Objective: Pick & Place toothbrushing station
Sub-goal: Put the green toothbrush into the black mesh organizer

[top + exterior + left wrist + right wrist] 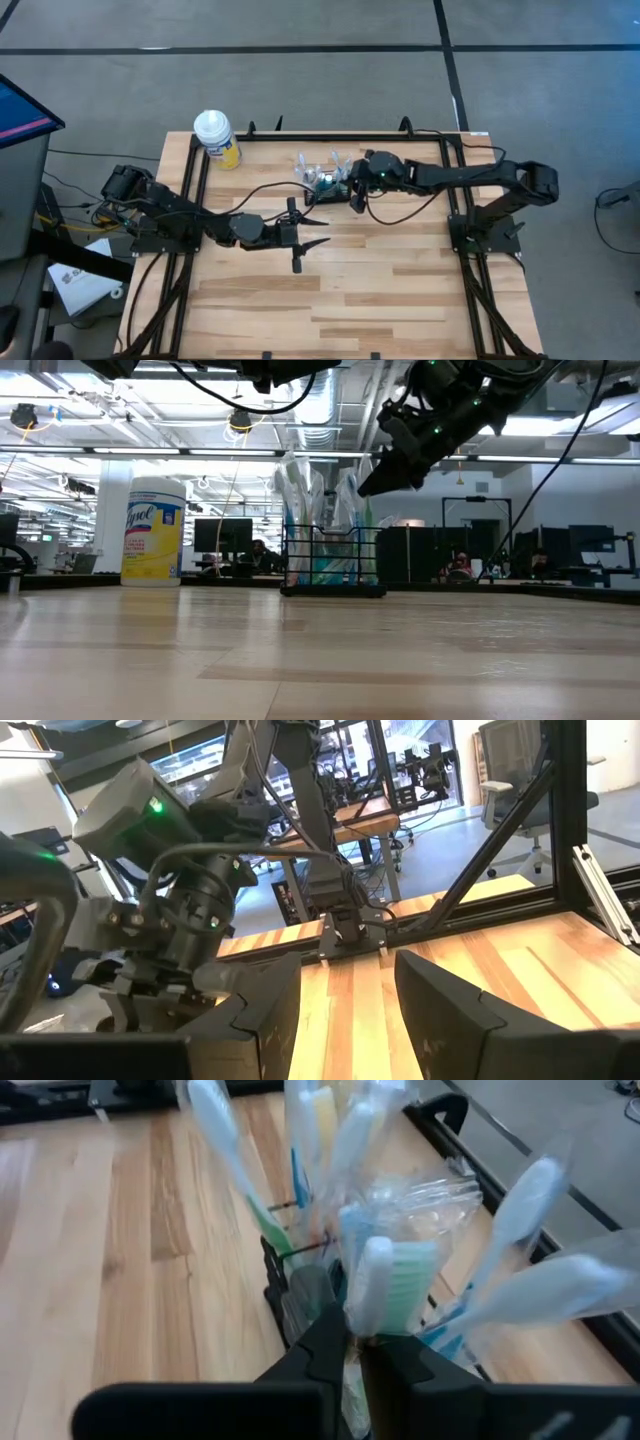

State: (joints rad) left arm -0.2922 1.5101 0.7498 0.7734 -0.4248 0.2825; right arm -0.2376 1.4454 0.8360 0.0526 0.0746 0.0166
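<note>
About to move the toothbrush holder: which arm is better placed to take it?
Right, probably. The right gripper is already at the toothbrush holder, fingers nearly shut at its rim. The left gripper hangs open over bare table, well short of it.

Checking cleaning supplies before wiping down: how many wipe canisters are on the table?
1: a white-capped yellow wipes canister stands upright near the table's far left corner, apart from the toothbrush holder. None other shows.

High view looks straight down on the table (pixel 400 290). Low view faces level across it. Both wrist views sit close; all share the tabletop.
</note>
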